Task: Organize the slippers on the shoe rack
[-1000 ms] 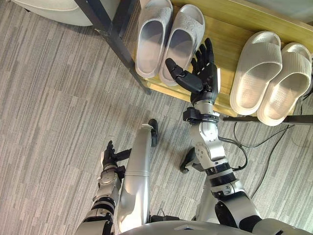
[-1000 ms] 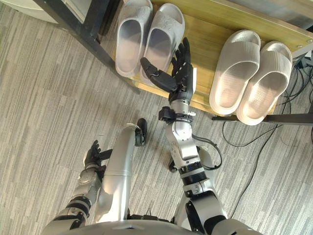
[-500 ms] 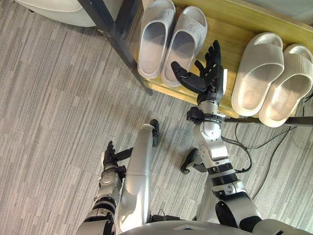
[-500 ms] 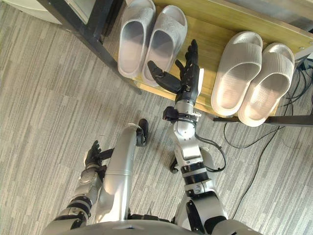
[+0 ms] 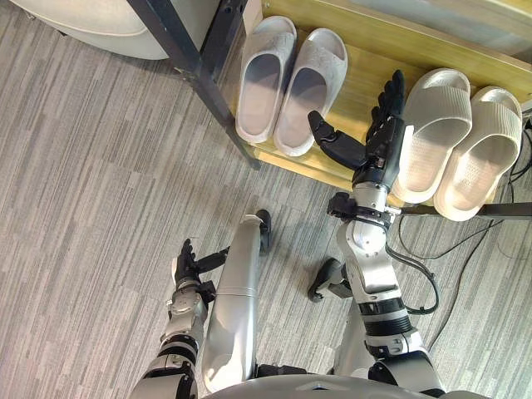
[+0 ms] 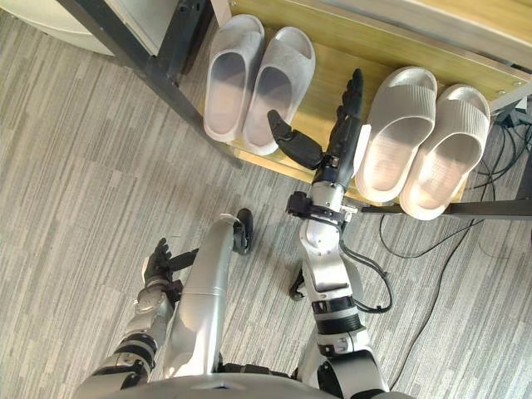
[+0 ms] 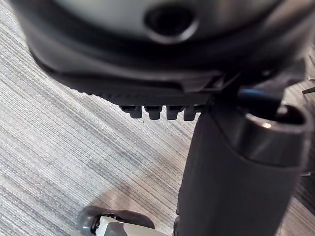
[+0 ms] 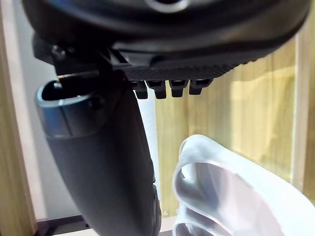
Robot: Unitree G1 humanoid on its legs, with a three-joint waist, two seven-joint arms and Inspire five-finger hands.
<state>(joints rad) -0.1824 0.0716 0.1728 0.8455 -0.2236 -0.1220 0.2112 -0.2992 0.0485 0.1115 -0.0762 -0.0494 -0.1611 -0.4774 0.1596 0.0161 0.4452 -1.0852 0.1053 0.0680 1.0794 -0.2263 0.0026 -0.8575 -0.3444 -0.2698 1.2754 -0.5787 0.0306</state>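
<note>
A: Right hand (image 5: 378, 145), state?

B: Flat and empty. Fingers straight and side by side, pointing to 12 o'clock. Thumb spread wide toward 10 o'clock. It is raised over the wooden shelf of the shoe rack (image 5: 362, 71).

A: What lies around it?

B: At its 10 o'clock, a pair of grey slippers (image 5: 262, 79), side by side and touching, toes to 12 o'clock, heels at the shelf's front edge. The thumb tip is just beside the heel of the nearer one. At its 3 o'clock, a pair of beige slippers (image 5: 478, 154), ribbed, also touching each other, with heels over the front edge. The hand's outer edge overlaps the nearer beige slipper; cannot tell whether they touch. The right wrist view shows a pale slipper past the fingertips.

A: Left hand (image 5: 184, 264)?

B: Low, at 7 o'clock of the head view, over the grey striped carpet (image 5: 83, 166). Fingers relaxed and apart, holding nothing.

A: Anything further out?

B: A black post (image 5: 195, 62) runs slantwise at 9 o'clock of the grey pair.
</note>
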